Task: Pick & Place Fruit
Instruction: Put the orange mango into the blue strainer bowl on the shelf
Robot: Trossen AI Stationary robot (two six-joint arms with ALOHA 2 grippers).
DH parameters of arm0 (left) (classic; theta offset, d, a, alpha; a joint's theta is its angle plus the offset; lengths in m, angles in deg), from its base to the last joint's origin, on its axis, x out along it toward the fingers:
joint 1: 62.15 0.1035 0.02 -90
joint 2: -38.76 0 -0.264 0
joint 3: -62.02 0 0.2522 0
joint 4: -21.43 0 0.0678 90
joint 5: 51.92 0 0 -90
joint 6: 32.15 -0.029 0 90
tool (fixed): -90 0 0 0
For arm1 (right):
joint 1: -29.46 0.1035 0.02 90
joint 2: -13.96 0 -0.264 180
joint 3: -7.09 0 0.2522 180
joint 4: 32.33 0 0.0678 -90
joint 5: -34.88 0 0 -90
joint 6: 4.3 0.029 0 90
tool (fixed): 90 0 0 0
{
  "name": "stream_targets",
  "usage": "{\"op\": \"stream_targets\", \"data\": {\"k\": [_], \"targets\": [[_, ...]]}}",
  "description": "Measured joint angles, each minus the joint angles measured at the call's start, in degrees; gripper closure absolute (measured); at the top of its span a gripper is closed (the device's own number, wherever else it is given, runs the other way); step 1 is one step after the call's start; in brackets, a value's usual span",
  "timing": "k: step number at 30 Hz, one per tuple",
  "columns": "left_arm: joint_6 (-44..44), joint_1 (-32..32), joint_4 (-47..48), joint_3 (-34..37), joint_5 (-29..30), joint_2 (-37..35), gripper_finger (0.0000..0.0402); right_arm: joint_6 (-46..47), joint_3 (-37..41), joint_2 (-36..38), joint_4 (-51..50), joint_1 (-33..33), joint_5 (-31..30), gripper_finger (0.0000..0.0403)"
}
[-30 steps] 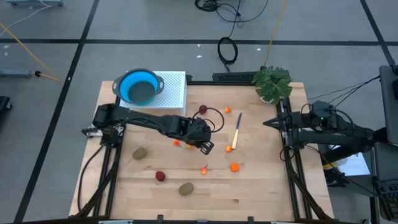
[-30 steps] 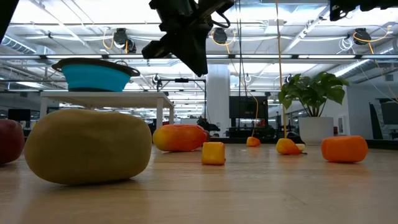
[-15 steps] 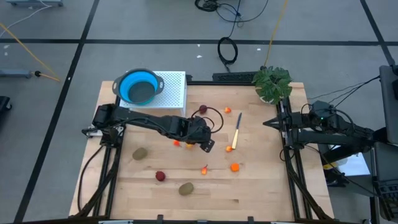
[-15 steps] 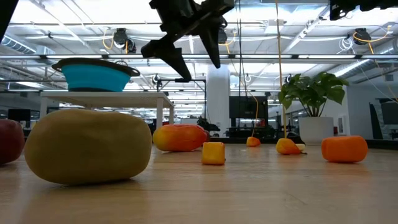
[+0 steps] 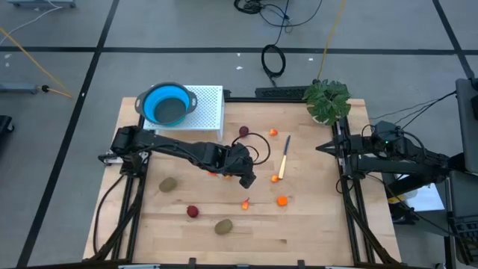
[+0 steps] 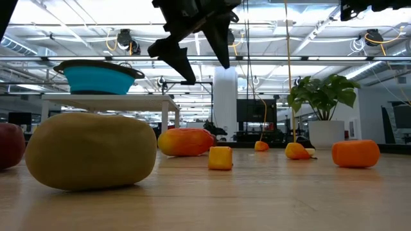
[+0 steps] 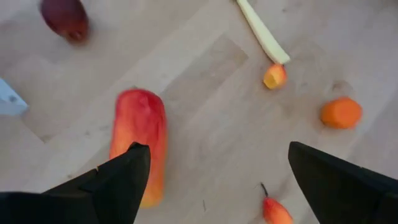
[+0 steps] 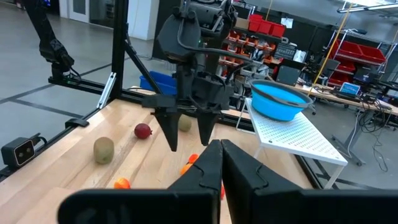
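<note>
Left gripper (image 6: 200,54) spread wide, hovering above red-orange fruit (image 7: 138,143) lying mid-table, no contact. Right gripper (image 8: 219,163) pressed together, parked at right edge. Risk: 1 finger lands on the fruit, rolling it aside; descent looks off-centre

Colour rundown: the wooden table (image 5: 314,224) is pale tan with a light grain. The elongated fruit (image 7: 140,140) is red fading to orange-yellow along one edge. There's a dark red ball (image 5: 193,211), a brown-green oval (image 5: 222,226), a solid orange piece (image 5: 281,200) and a small yellow cube (image 6: 220,157). The bowl (image 5: 166,104) is bright blue with a grey rim, on a white perforated stand (image 5: 210,112). The knife (image 5: 284,163) has a yellow handle, the plant (image 5: 327,99) is green, and both arms are black.
</note>
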Motion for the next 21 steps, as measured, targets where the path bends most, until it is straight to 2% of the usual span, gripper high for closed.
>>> {"op": "stream_targets", "data": {"k": [10, 16, 21], "targets": [[2.9, 0.0, 4.0, 0.0, 1.9, 2.4, 0.0063, 0.0, 0.0, 0.0, 0.0, 0.0, 0.0, 0.0403], [8.7, 0.2, 8.7, 0.0, 3.9, 5.0, 0.0062, 0.0, 0.0, 0.0, 0.0, 0.0, -0.1, 0.0403], [9.7, 0.3, 10.1, 0.0, 4.4, 6.4, 0.0064, 0.0, 0.0, 0.0, 0.0, 0.0, -0.1, 0.0403]]}}
